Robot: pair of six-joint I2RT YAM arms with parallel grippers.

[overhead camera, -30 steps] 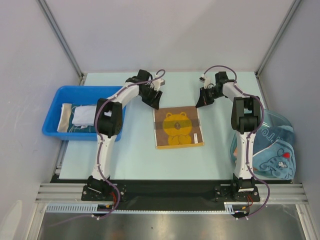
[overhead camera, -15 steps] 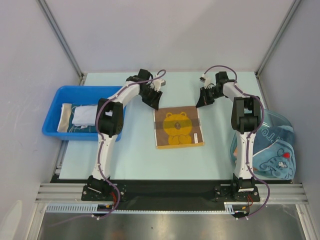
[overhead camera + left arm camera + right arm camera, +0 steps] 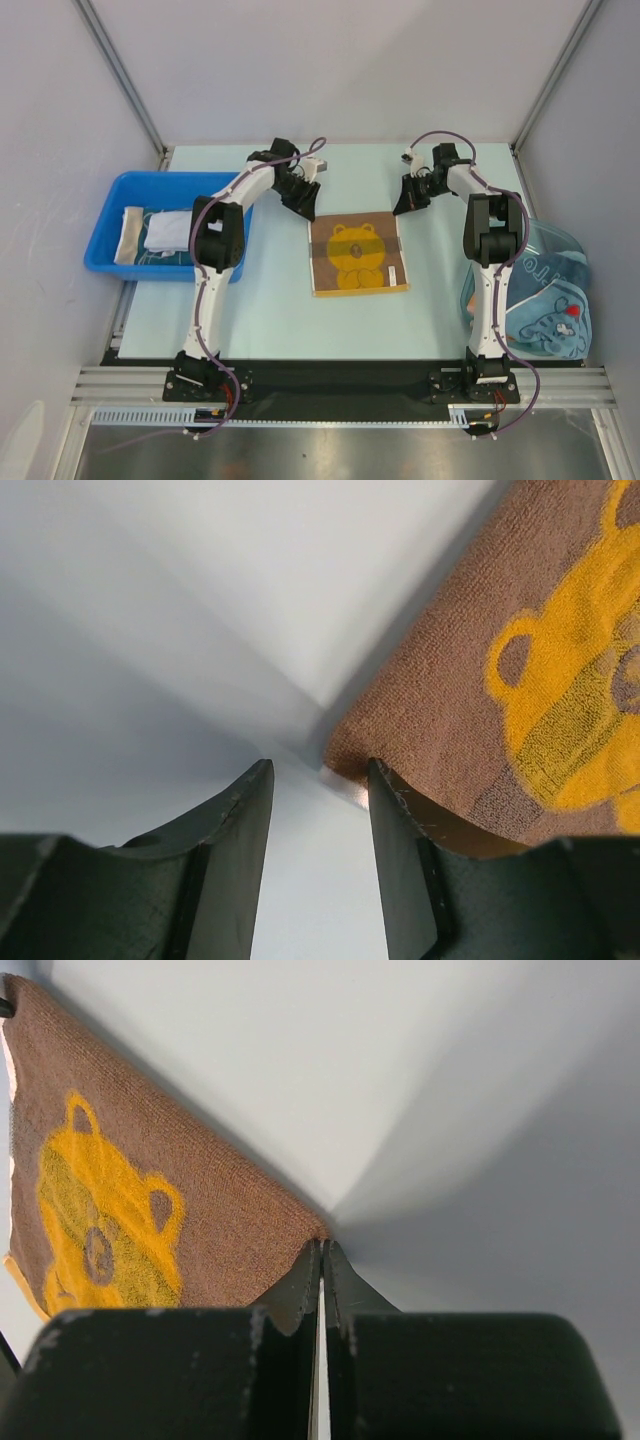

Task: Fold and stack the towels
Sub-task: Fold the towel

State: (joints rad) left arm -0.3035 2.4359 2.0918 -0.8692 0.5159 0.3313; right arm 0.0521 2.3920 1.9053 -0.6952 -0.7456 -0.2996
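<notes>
The brown bear towel [image 3: 357, 254] is lying flat mid-tabletop. The left gripper [image 3: 320, 772] is gaping, empty, just beside its far-left corner; the right gripper [image 3: 322, 1248] is pointing, clenched, at its far-right corner.

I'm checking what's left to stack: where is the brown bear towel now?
Top view: the brown bear towel lies flat in the middle of the table, its far corners beside the left end effector and right end effector.

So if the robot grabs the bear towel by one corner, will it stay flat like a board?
Probably not. The bear towel looks like soft fuzzy cloth, so it would likely flop and dangle. It lies thin and flat, so it's probably light. Its fuzzy surface likely won't slip.
</notes>
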